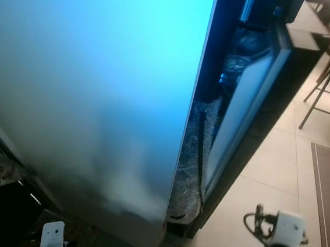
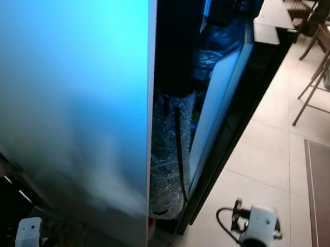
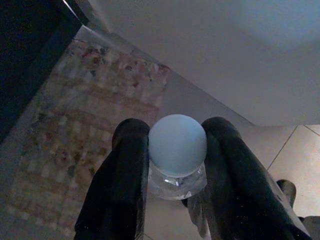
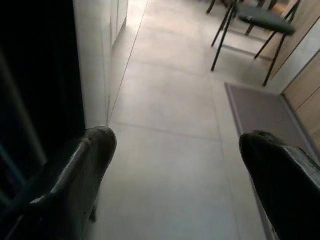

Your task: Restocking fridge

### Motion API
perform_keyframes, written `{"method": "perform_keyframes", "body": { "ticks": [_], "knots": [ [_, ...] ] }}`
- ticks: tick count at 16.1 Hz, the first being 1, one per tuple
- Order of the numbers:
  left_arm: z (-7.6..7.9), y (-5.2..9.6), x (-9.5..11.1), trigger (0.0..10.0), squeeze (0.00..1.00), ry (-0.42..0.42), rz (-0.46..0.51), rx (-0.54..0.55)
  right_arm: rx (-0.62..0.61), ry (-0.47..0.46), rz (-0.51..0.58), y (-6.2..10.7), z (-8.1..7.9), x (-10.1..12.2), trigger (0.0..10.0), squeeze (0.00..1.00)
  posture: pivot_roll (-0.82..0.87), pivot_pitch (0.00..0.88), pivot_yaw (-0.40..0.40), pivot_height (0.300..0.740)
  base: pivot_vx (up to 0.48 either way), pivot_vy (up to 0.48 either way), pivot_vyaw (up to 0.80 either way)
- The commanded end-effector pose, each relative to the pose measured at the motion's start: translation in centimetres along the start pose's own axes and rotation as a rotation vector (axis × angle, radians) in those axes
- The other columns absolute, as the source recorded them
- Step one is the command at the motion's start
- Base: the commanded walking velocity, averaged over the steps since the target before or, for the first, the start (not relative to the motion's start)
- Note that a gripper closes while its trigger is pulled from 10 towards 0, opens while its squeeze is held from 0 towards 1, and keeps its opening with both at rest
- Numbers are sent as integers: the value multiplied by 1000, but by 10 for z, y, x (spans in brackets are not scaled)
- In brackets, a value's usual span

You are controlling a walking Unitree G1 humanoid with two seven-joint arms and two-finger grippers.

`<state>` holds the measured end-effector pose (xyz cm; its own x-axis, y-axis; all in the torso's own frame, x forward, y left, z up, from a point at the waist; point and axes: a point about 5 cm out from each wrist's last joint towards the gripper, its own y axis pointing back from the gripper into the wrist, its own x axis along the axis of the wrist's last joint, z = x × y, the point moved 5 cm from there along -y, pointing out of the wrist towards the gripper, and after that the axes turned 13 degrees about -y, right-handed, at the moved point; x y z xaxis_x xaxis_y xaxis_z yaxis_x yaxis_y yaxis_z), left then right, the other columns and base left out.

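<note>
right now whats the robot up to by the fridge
The robot stands close to the fridge door, which is open a crack and shows dark shelves inside. Its left tool is shut on a clear bottle with a pale blue cap, held above a patterned rug. Its right tool is open with nothing in it, above the tiled floor.
</note>
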<state>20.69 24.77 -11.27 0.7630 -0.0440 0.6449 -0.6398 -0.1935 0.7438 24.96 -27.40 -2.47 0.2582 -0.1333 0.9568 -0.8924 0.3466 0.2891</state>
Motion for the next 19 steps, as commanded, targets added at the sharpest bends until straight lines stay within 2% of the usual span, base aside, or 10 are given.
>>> {"method": "perform_keyframes", "body": {
  "ticks": [1,3,6,9,10,15,19],
  "knots": [
    [-1,1,-3,10000,0,-15,-8,-4,27,-16,-12,-1,-5,-2,10000,0,-89,0,19,740,0,0,0],
    [-1,0,-2,10000,0,-16,-8,-2,106,-40,7,-4,-22,5,10000,0,-93,0,20,740,0,0,0],
    [-1,0,-1,10000,0,-17,-7,-2,161,-48,31,-9,-35,12,10000,0,-93,0,21,740,0,0,0],
    [-1,0,-1,10000,0,-23,-4,-6,296,-89,-1,-12,-56,14,10000,0,-91,0,21,740,0,0,0],
    [-1,0,0,10000,0,-23,-3,-5,317,-73,11,-13,-60,18,10000,0,-90,0,19,740,0,0,0],
    [-1,0,-1,10000,0,-24,-5,-3,268,-70,101,-24,-52,43,10000,0,-88,0,18,740,0,0,0],
    [-1,0,-1,10000,0,-30,-5,-1,233,-59,137,-29,-47,54,10000,0,-92,0,20,740,0,0,0]
  ]
}}
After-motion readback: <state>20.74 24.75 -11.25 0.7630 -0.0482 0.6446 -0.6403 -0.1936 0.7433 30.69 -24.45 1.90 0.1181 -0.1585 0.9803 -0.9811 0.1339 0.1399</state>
